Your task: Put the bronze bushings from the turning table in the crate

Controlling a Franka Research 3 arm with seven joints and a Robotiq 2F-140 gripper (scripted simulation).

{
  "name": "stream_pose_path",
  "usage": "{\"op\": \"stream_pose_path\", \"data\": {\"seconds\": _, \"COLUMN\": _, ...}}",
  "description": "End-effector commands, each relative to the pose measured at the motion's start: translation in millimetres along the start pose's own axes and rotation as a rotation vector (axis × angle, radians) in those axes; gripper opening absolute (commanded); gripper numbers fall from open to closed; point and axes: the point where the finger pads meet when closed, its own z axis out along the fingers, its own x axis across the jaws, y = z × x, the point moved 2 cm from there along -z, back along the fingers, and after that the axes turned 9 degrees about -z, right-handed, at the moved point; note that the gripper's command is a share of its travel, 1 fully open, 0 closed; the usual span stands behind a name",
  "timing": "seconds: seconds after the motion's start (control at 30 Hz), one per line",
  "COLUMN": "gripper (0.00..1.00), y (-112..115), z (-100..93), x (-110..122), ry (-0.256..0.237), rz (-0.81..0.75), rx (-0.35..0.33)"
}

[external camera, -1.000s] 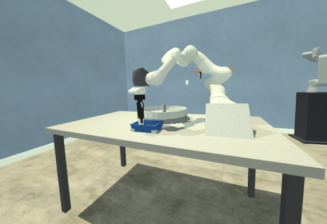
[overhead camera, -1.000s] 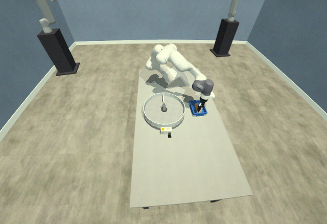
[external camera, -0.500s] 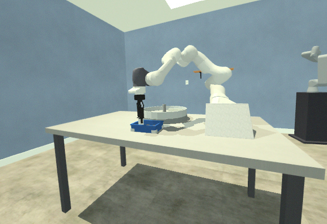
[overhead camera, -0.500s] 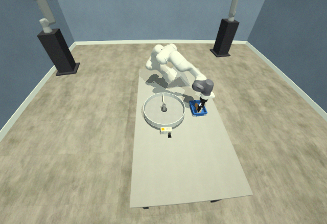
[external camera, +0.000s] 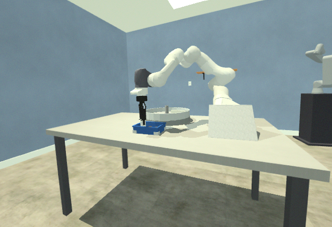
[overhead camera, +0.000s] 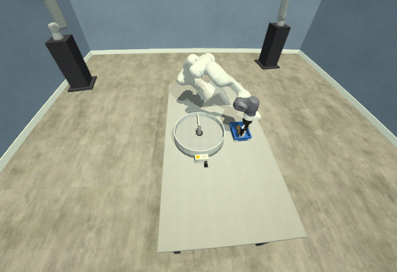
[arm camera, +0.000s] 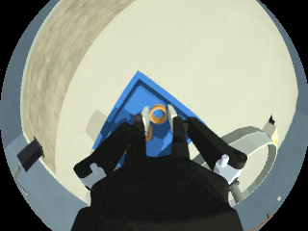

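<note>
The blue crate [overhead camera: 242, 139] [external camera: 146, 130] [arm camera: 164, 91] stands right of the turning table [overhead camera: 189, 139] [external camera: 166, 116] [arm camera: 250, 166] in the top view. My gripper [overhead camera: 242, 133] [external camera: 143, 123] [arm camera: 158, 112] points down into the crate. It is open by a small gap. A bronze bushing [arm camera: 158, 121], a ring, is between its fingertips, with a thin gap beside it. Another bronze bushing [arm camera: 149, 133] lies behind the left finger in the wrist view. Bronze pieces [overhead camera: 238, 128] also show in the crate in the top view. I see no steel bushings on the turning table; its far part is cut off in the wrist view.
The turning table has a raised wall, a grey centre post [overhead camera: 199, 129] [external camera: 166, 109] and a pale bar [overhead camera: 198, 120]. A small white box with a yellow button [overhead camera: 197, 156] stands in front of it. The table's side edge runs close beside the crate.
</note>
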Motion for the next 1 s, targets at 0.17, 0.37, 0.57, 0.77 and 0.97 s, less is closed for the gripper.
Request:
{"op": "stream_pose_path", "data": {"seconds": 0.17, "gripper": 0.24, "y": 0.0, "z": 0.3, "x": 0.2, "ry": 0.0, "rz": 0.007, "rx": 0.001}}
{"op": "stream_pose_path", "data": {"seconds": 0.37, "gripper": 0.24, "y": 0.0, "z": -5.9, "x": 0.1, "ry": 0.0, "rz": 0.007, "rx": 0.001}}
{"op": "stream_pose_path", "data": {"seconds": 0.57, "gripper": 0.24, "y": 0.0, "z": -20.8, "x": 0.1, "ry": 0.0, "rz": 0.007, "rx": 0.001}}
{"op": "stream_pose_path", "data": {"seconds": 0.77, "gripper": 0.24, "y": 0.1, "z": -35.7, "x": 0.0, "ry": 0.0, "rz": 0.007, "rx": 0.001}}
{"op": "stream_pose_path", "data": {"seconds": 0.97, "gripper": 0.24, "y": 0.2, "z": -64.6, "x": -0.1, "ry": 0.0, "rz": 0.007, "rx": 0.001}}
